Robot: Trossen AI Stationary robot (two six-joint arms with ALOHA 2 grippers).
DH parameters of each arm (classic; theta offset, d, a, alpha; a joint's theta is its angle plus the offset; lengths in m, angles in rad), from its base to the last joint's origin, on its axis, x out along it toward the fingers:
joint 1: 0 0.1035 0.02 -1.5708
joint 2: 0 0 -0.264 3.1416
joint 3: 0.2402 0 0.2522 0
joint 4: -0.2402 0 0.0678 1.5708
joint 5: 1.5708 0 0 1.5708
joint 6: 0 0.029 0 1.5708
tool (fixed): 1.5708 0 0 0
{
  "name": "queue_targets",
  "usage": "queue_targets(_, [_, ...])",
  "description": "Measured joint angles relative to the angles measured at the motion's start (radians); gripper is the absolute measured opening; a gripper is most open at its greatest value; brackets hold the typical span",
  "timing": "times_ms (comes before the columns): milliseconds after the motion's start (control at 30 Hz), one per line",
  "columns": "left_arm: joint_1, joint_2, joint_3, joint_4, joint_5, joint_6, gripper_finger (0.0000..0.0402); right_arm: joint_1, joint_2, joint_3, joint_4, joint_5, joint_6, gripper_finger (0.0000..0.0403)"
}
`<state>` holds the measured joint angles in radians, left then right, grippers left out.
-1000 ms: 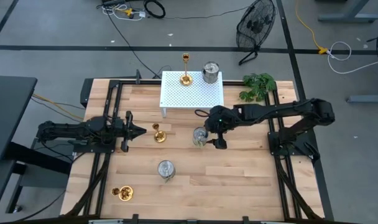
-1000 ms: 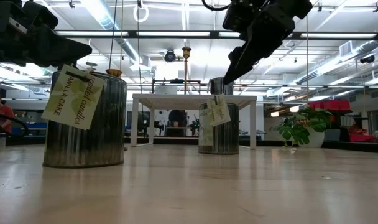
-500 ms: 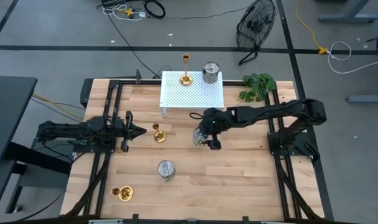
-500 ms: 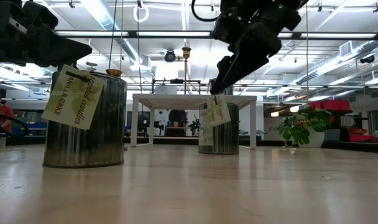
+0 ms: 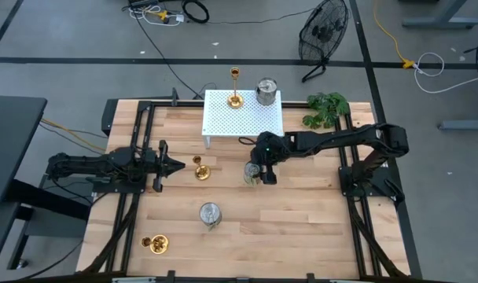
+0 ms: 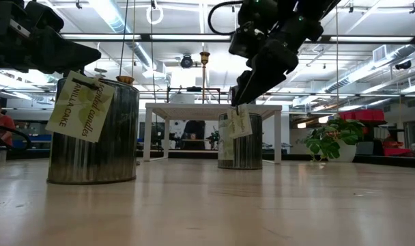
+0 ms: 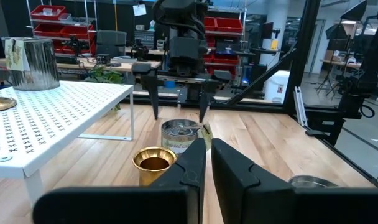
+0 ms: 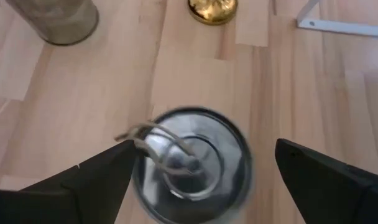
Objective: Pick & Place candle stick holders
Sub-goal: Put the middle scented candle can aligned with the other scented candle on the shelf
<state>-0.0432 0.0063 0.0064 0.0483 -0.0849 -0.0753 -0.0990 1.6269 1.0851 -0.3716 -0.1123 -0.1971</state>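
Near edge of the counter (image 5: 302,228): a gold holder (image 5: 155,244) at the left, then a silver can (image 5: 210,214) toward the middle. Mid-counter: the left gripper (image 5: 176,165), jaws closed and holding nothing, just beside a second gold holder (image 5: 200,169); the right gripper (image 5: 262,176), jaws spread wide, directly above a second silver can (image 5: 251,173) without gripping it. Far side: the white rack (image 5: 243,122) carrying a gold holder (image 5: 235,100) and a silver can (image 5: 266,90).
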Motion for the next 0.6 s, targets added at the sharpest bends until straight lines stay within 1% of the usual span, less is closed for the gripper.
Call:
queue_targets(100, [0.0, 0.0, 0.0, 0.0, 0.0, 0.0, 0.0032, -0.001, -0.025, 0.0, -0.042, -0.004, -0.021, 0.0391])
queue_targets(200, [0.0, 0.0, 0.0, 0.0, 0.0, 0.0, 0.0032, 0.0, -0.048, 0.0, -0.067, -0.032, -0.08, 0.0391])
queue_targets(367, [0.0, 0.0, 0.0, 0.0, 0.0, 0.0, 0.0032, -0.001, -0.05, 0.0, -0.085, -0.082, -0.134, 0.0391])
queue_targets(600, [0.0, 0.0, 0.0, 0.0, 0.0, 0.0, 0.0032, -0.011, -0.045, 0.0, -0.093, -0.089, -0.235, 0.0391])
